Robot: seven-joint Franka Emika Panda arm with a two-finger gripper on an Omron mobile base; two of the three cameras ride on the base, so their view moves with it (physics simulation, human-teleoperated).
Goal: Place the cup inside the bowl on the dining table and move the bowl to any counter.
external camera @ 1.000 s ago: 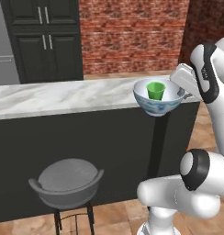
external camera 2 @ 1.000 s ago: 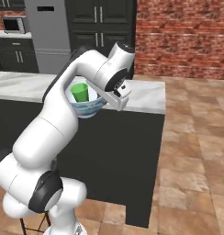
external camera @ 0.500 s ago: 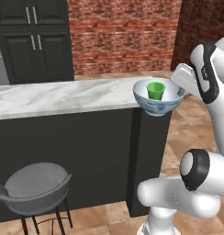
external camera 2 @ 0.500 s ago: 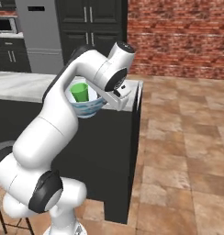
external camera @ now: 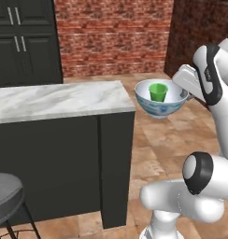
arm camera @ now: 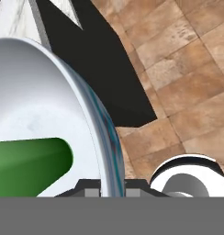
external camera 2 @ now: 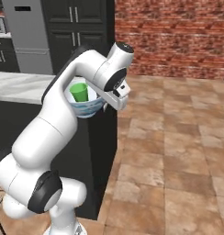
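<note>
The gripper (arm camera: 111, 187) is clamped on the rim of the bowl (external camera: 160, 99), one finger inside the wall and one outside, as the hand view shows with the rim running straight up between the two tips; the bowl (arm camera: 49, 119) hangs in the air, held level, clear of any surface. The cup (external camera: 158, 92) stands upright inside the bowl, resting on its pale interior; in the hand view the cup (arm camera: 31, 160) appears as a green shape lying across the white inside. In the left base view the bowl sits just beyond the right end of the dining table (external camera: 60, 100), near its corner but not touching the marble top; below the bowl there is only the brown tiled floor (external camera: 153, 149). In the right base view the bowl (external camera 2: 86, 106) and the cup (external camera 2: 79, 92) show under the bent white arm (external camera 2: 63, 119), in front of the table's black end (external camera 2: 102, 151). A grey stool (external camera: 6, 200) stands at the table's black front, low at the left; a red brick wall (external camera: 111, 37) and dark tall cabinets (external camera: 22, 39) close the room behind.
</note>
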